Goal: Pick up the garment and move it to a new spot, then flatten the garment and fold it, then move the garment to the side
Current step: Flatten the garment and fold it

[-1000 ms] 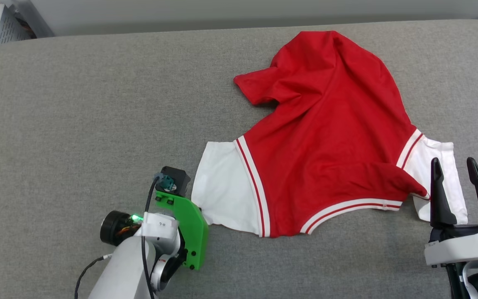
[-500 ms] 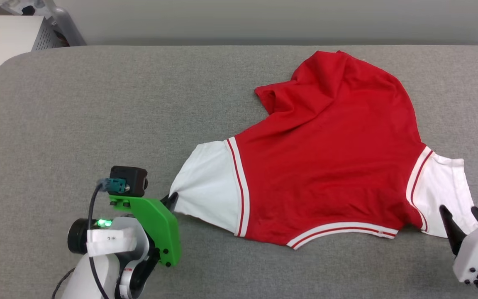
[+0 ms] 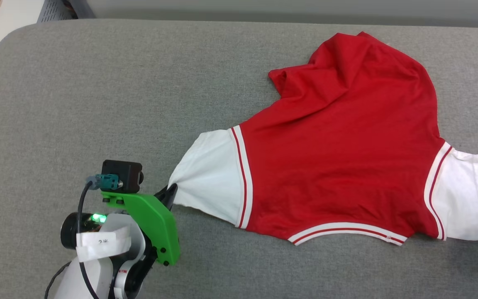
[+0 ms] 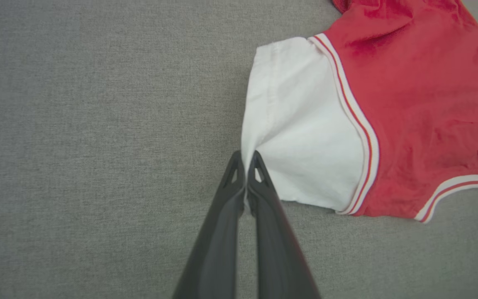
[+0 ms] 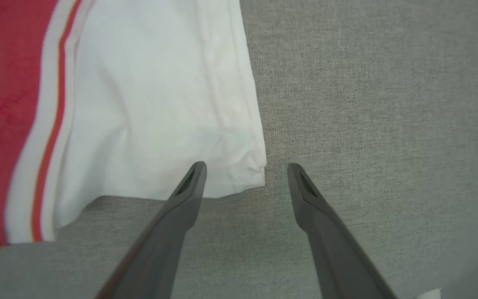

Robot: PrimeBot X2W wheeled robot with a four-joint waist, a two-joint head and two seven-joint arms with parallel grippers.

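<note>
Left wrist view has the left gripper [image 4: 245, 157] pinched shut on one white sleeve of the garment [image 3: 338, 166], which lies spread but maybe bunched up top on the grey table [image 3: 98, 83], right gripper [image 5: 245, 168] open just beside the other sleeve, so I'd say flattening's underway and the folding's not started.

A grey woven-fabric surface [image 3: 77, 91] with a rounded far-left corner carries the red garment [image 3: 338, 153] — white-sleeved, lying rumpled across its right half.

Bare grey surface [image 3: 77, 104] spreads wide left of the garment [image 3: 338, 158], which covers the right.
</note>
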